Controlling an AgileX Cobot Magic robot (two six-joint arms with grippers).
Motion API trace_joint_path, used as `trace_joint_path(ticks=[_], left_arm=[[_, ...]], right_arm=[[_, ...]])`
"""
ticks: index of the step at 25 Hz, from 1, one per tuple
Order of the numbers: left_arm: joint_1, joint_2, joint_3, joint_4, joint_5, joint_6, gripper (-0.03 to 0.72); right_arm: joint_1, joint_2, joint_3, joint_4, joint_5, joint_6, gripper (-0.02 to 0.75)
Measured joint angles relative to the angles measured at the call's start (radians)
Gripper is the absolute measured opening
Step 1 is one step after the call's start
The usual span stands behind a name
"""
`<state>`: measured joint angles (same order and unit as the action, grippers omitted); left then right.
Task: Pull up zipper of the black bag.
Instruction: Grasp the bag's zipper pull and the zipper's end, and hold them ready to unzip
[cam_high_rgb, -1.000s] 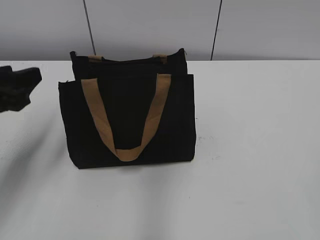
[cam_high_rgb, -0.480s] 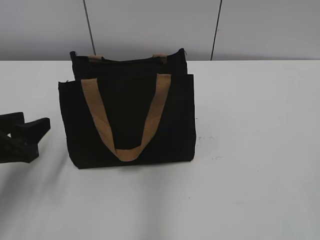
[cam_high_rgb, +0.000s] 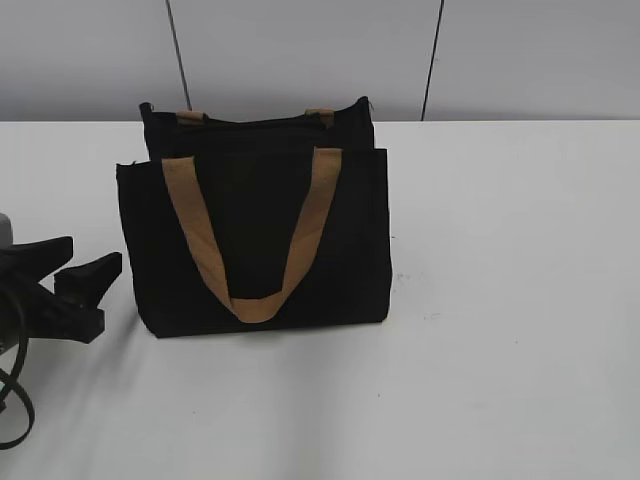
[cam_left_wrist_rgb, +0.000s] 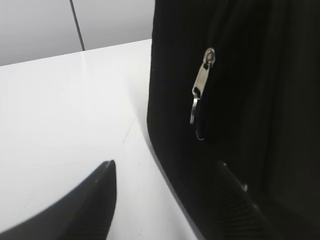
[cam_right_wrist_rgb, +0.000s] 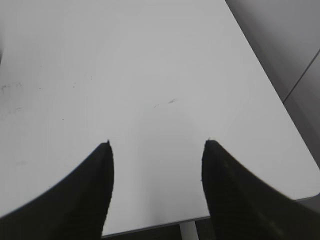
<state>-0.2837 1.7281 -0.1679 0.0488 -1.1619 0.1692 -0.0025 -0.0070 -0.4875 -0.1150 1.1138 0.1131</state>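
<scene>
Zipper pull (cam_left_wrist_rgb: 201, 83) hangs silver on the bag's (cam_high_rgb: 255, 235) side, just beyond the left gripper (cam_left_wrist_rgb: 167, 172), whose fingers are spread and holding nothing. Right gripper (cam_right_wrist_rgb: 156, 145) is likewise spread over bare table (cam_right_wrist_rgb: 150, 65), away from the bag.

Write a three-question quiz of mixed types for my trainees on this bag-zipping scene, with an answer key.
1. True or false: the left claw is closed on the zipper pull tab.
2. Multiple choice: in the exterior view, the tan handle of the black bag A) stands upright above the bag, B) hangs down the front panel, C) lies on the white table.
3. Short answer: what does the right wrist view show between the right claw's fingers?

Key:
1. False; the claw is open, beside the bag, and the tab hangs free.
2. B.
3. Only bare white table.
</scene>
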Motion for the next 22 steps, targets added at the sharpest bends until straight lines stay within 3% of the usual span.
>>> trace_joint_path(ticks=[8,22], left_arm=[[0.029,0.150,-0.022,0.043,-0.043,0.000,0.466],[0.029,0.163,-0.113,0.088,-0.048,-0.064,0.437]], right_arm=[[0.000,0.000,0.000,0.000,0.000,0.000,0.442],[0.000,0.000,0.000,0.000,0.000,0.000,0.442]])
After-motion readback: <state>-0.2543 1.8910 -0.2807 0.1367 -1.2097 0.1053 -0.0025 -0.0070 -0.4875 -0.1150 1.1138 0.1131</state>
